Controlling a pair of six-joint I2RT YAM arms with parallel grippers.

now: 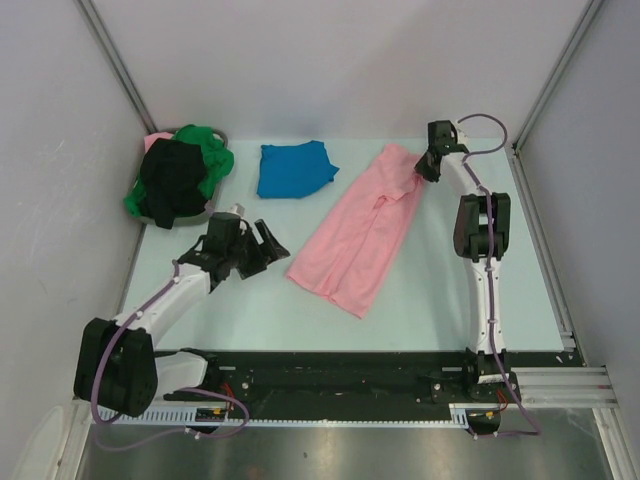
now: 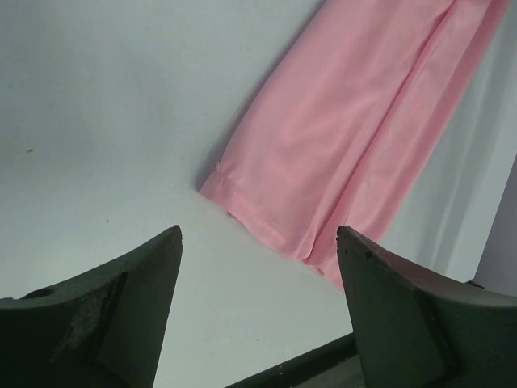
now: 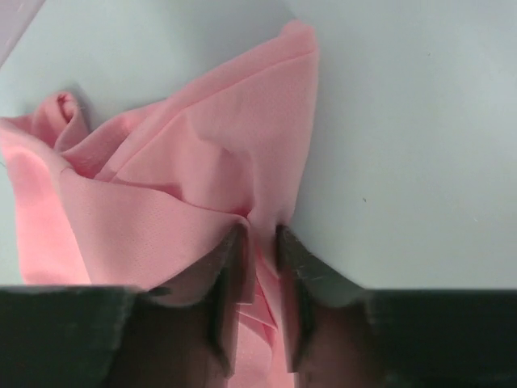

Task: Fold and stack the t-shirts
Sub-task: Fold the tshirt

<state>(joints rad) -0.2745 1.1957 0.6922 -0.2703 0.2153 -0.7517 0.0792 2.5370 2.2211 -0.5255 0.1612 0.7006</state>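
Note:
A light pink t-shirt lies folded into a long strip, running diagonally across the middle of the table. My right gripper is at its far end, and its narrow jaws hold a bunched fold of the pink cloth. A bright blue t-shirt lies folded at the back. The green t-shirt and the black t-shirt are heaped in the basket. My left gripper hovers open just left of the strip's near end, nothing between its fingers.
The grey round basket stands at the back left corner with a bit of pink cloth behind the heap. Grey walls close in the table on three sides. A black rail runs along the near edge.

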